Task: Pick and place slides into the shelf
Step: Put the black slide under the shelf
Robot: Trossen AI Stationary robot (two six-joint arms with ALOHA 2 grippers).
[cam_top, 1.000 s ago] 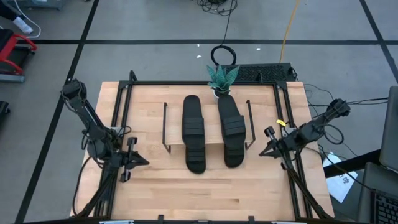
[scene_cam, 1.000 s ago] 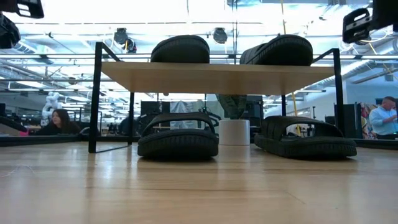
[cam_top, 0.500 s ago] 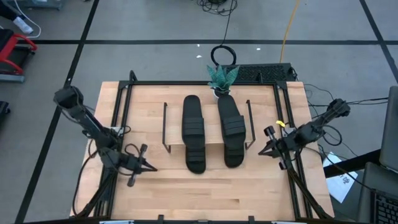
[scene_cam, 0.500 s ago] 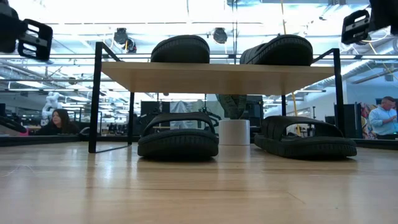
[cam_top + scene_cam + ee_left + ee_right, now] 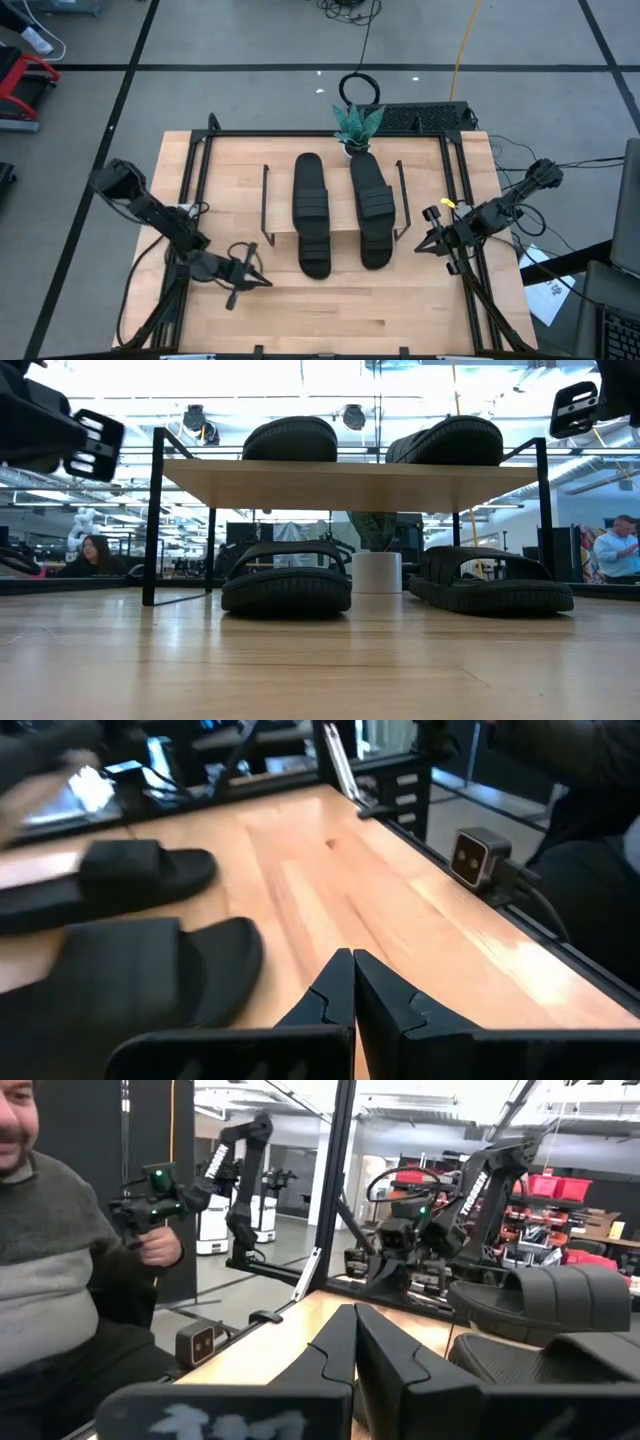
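Four slides (image 5: 286, 578) are accounted for: two on the shelf (image 5: 350, 482) board, two on the table beneath it, every long axis running twelve to six in my high view. The shelf stands at table centre between both arms.

Left gripper (image 5: 258, 281) hovers at about eight o'clock from the shelf, fingers pressed together and carrying nothing, pointing roughly three o'clock toward the near ends of the slides. It is the closer arm to the left-hand pair (image 5: 312, 214); in its wrist view two slides (image 5: 120, 975) lie off to the left of the closed tips. Nothing stands between it and them, though the shelf's thin black side frame (image 5: 266, 205) is close by.

Right gripper (image 5: 424, 243) waits at about four o'clock from the shelf, also closed and empty, just outside the right side frame.

A small potted plant (image 5: 356, 125) sits at twelve o'clock behind the shelf. I judge the placing complete, with no slide left loose.
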